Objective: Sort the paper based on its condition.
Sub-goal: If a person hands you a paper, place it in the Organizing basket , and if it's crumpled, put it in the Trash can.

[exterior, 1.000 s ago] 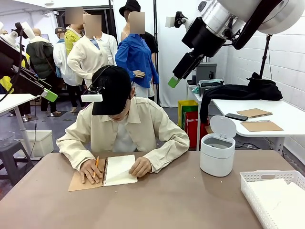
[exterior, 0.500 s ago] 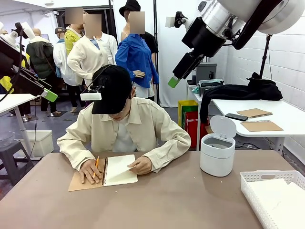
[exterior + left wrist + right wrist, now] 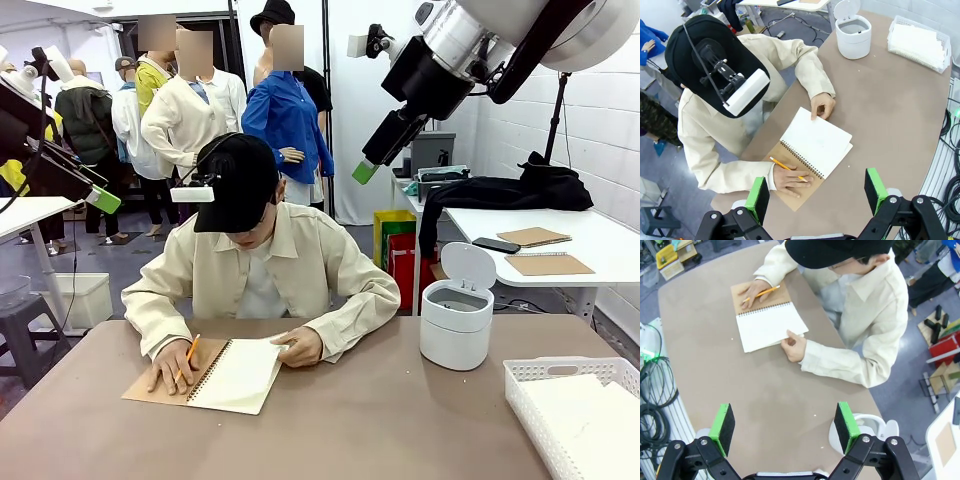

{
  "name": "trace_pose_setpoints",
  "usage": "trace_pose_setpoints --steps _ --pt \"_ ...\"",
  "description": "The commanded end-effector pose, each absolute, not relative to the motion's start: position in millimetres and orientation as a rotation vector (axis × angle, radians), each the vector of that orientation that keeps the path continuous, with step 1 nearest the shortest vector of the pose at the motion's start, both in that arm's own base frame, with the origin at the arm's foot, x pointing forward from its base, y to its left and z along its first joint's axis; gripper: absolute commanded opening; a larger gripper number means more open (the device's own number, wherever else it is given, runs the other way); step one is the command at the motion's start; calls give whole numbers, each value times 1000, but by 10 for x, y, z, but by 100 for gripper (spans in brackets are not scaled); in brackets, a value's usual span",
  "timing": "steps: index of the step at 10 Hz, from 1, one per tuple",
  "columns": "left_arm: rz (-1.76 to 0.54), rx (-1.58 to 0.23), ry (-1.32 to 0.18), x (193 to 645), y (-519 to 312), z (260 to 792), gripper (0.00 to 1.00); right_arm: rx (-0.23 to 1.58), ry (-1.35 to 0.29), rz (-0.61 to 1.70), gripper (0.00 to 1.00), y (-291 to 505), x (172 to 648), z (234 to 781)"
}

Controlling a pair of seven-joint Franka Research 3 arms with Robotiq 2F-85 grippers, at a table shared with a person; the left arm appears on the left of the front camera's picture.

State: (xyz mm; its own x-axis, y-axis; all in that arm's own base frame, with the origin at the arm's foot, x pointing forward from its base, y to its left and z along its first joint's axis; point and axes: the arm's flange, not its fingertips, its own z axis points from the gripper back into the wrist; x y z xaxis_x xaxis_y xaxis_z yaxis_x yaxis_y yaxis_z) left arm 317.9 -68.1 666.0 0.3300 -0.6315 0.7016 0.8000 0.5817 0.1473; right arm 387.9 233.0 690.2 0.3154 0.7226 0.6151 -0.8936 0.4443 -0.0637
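Both white arms are held high above the brown surface [image 3: 400, 435]; the left pincer [image 3: 816, 196] is seen with its green pads spread wide and nothing between them, and the right pincer [image 3: 784, 426] is likewise open and empty. At the far side a person in a cream shirt and black cap [image 3: 262, 272] is seated, bent over a spiral-bound notebook with a brown card cover [image 3: 160, 385], laid open at the left of the surface; a yellow pencil [image 3: 186, 356] is held in the hand [image 3: 168, 366] resting on the brown cover, while the far right corner of the white top page [image 3: 238, 374] is touched by the other hand [image 3: 300, 346]. A stack of plain white paper [image 3: 585, 425] is kept in a white slotted plastic basket [image 3: 565, 367] at the near right edge; a white round bin [image 3: 455, 330] with its lid raised is set just beyond the basket, well apart from the notebook.
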Motion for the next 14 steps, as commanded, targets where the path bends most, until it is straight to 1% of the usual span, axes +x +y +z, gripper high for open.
trace_pose_setpoints --steps 1,14 --pt "-948 -246 -798 3182 -671 6663 100 304 -626 1091 100 2333 3880 6895" --pt "-948 -246 -798 3182 -671 6663 100 304 -626 1091 100 2333 3880 6895"
